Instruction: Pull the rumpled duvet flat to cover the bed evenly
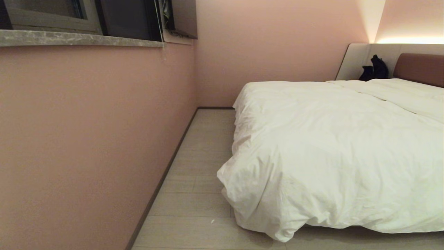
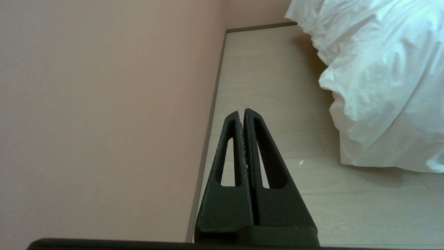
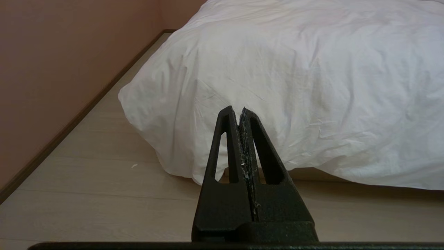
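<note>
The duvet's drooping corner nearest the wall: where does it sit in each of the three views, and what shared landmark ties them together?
Head view: the duvet's corner hangs at lower centre, over the floor.
Left wrist view: the corner is at the right edge, beyond the shut left gripper.
Right wrist view: it sits left of centre, behind the shut right gripper.
Shared landmark: the dark skirting board along the pink wall.

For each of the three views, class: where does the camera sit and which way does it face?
Head: high up, facing down at the duvet, bed and wall; no arm shows.
Left wrist: behind the shut left gripper, facing floor and wall.
Right wrist: behind the shut right gripper, facing the duvet's corner.
All share the duvet.
</note>
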